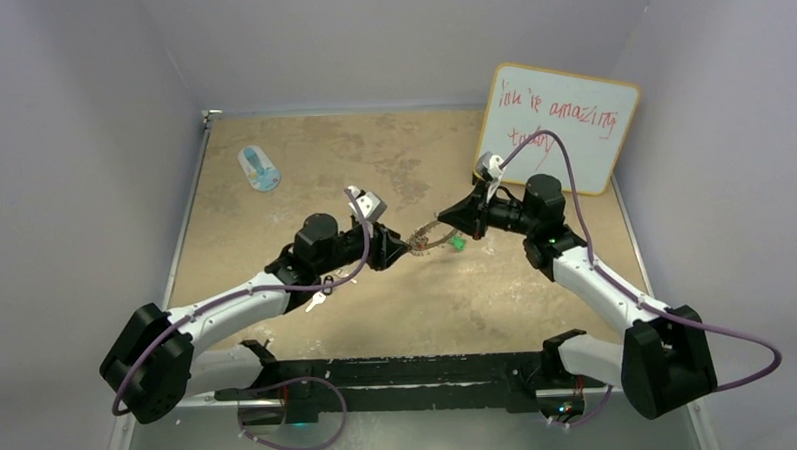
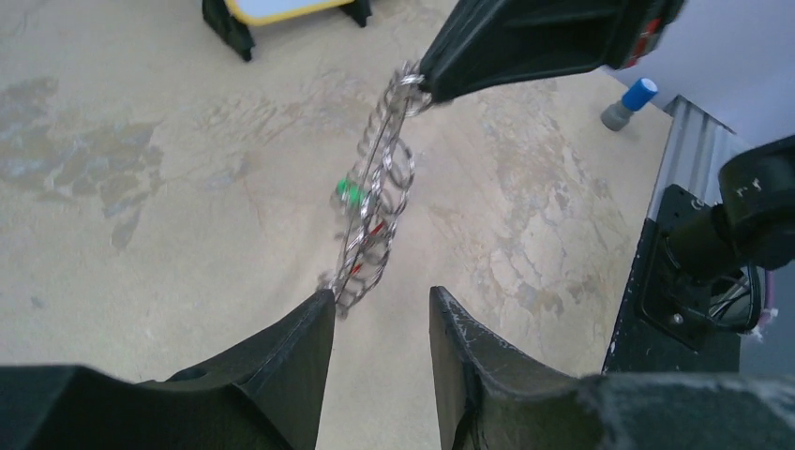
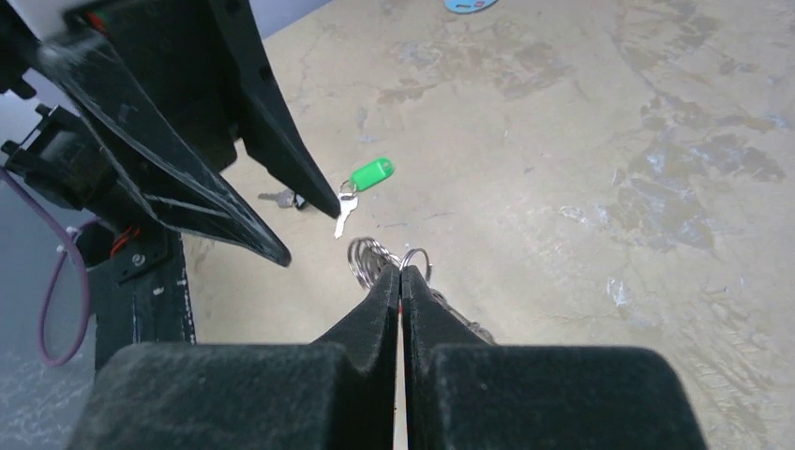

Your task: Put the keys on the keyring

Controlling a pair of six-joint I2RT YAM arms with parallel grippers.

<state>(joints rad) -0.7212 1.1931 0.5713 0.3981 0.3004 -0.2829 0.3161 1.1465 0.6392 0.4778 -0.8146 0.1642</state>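
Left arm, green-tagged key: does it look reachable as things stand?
Probably yes: the left gripper is open, and the green-tagged key lies uncovered nearby. The keyring, pinched in the right gripper, hangs in front of the left one.

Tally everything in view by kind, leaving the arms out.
Keys on the table: 2, the green-tagged key and the second key beneath the left arm
Keyring, pinched by the right gripper: 1
Whiteboard: 1
Blue-and-white oval object: 1
Blue-capped marker: 1
Total: 6
Red fleck on the ring unclear, not counted.
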